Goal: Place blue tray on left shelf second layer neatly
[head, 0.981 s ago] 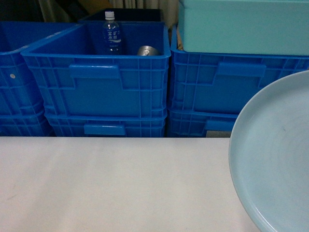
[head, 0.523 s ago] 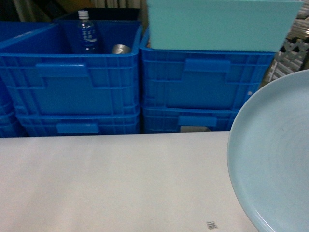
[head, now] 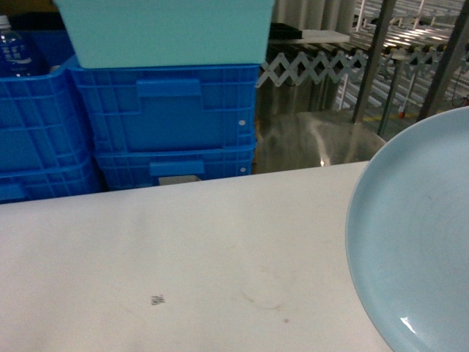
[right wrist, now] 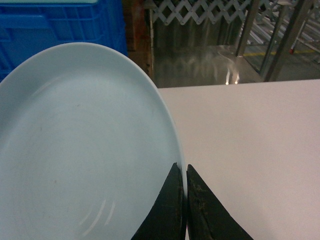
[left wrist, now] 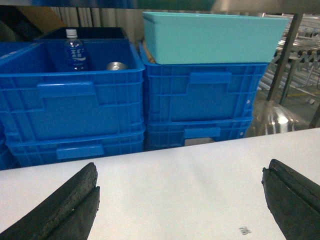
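Note:
The blue tray [head: 418, 235] is a round pale-blue glossy dish filling the right side of the head view, held up over the white table [head: 183, 264]. In the right wrist view the blue tray [right wrist: 80, 150] covers the left half, and my right gripper [right wrist: 184, 170] is shut on its rim, one finger inside and one outside. My left gripper [left wrist: 180, 172] is open above the bare table, its two dark fingers [left wrist: 75, 197] far apart with nothing between them. The left shelf is out of view.
Stacked dark-blue crates [head: 168, 117] stand behind the table at the left, a turquoise bin [head: 165, 29] on top. One crate holds a water bottle [left wrist: 75, 50] and a can [left wrist: 116, 65]. Metal conveyor frames [head: 381, 51] and a shiny floor lie at the back right.
The head view has swung to the right: the crates slid left and the metal conveyor frames came into view. The tray keeps its place at the right edge.

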### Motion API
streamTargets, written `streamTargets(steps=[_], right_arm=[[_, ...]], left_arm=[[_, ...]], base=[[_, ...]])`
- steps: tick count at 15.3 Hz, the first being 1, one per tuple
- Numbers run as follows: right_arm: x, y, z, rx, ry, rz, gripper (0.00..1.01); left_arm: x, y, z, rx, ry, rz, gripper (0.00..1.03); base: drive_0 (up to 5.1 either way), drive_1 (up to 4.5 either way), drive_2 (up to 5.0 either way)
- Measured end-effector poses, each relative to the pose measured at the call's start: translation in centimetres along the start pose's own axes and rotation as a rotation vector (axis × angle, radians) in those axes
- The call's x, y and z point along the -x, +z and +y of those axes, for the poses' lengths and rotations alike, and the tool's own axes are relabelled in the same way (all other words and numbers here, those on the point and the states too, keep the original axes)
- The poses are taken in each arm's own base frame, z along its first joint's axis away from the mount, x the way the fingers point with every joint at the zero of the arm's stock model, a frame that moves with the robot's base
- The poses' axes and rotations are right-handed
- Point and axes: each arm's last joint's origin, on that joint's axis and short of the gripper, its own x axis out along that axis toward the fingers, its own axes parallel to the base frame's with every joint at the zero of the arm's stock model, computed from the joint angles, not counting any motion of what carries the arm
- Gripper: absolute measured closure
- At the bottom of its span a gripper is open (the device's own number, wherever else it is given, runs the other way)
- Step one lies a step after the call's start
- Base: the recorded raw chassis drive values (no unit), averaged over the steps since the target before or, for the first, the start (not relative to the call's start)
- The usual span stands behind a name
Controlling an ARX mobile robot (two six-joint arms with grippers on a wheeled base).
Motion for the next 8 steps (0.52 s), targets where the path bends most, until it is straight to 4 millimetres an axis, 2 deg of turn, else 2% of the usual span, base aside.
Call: streamTargets(steps=[8], right_arm=[[0.0, -0.01, 0.0, 0.0, -0.001, 0.002, 0.99]], left_arm=[[0.0, -0.01, 0.01, 0.0, 0.004, 0.001, 0.05]], base=[[3.0, -5.53, -2.4]])
